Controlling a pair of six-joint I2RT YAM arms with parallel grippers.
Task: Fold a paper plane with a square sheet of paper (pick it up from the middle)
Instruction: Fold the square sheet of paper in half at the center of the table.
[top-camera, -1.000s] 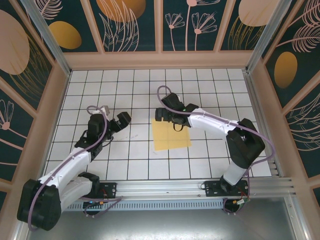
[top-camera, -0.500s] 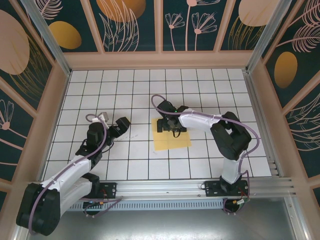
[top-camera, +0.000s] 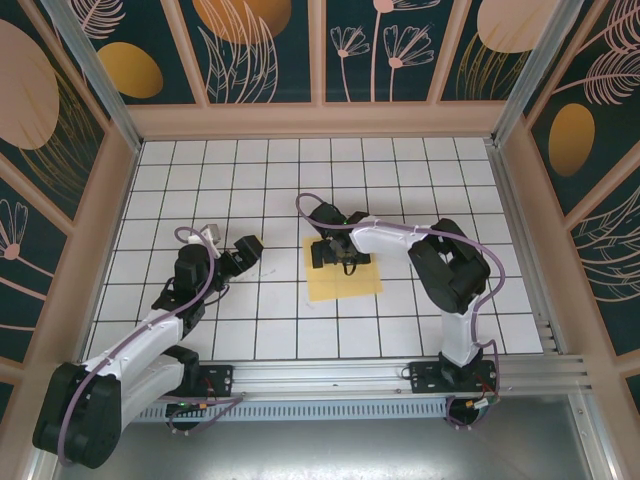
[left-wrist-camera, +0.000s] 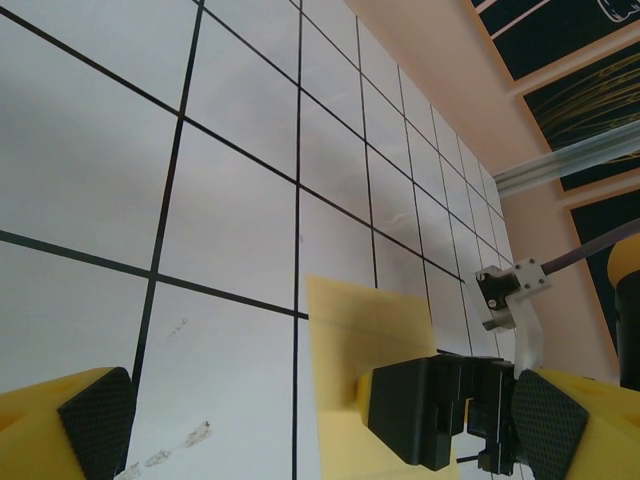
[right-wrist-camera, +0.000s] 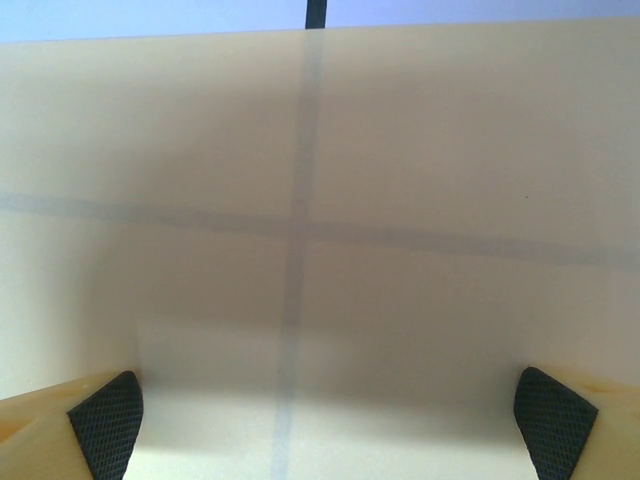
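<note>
**Left gripper** (top-camera: 245, 248): sits at 9 o'clock from the sheet, well apart from it, above bare tiles of the table (top-camera: 270, 170). Its fingers are spread wide and hold nothing. Its wrist view looks toward the sheet's near corner and the other arm's black head.

**Sheet** (top-camera: 350, 283): yellow-orange square, lying flat near the table's centre. Grid lines show faintly through it in the right wrist view. No crease, fold or lifted edge can be seen.

**Right gripper** (top-camera: 338, 258): low over the sheet, on the half toward 12 o'clock, close to the middle. Its pads (right-wrist-camera: 105, 412) stand far apart with only paper between them. Nothing is pinched. Whether the tips touch the paper cannot be told.

**Progress**: at the very start, judging by how the sheet lies. Nothing is folded and no plane shape exists. The gripper is in place for the pickup from the middle, but the pinch is not yet made. Every fold is left to do, including the centre ridge and the pointed nose.
</note>
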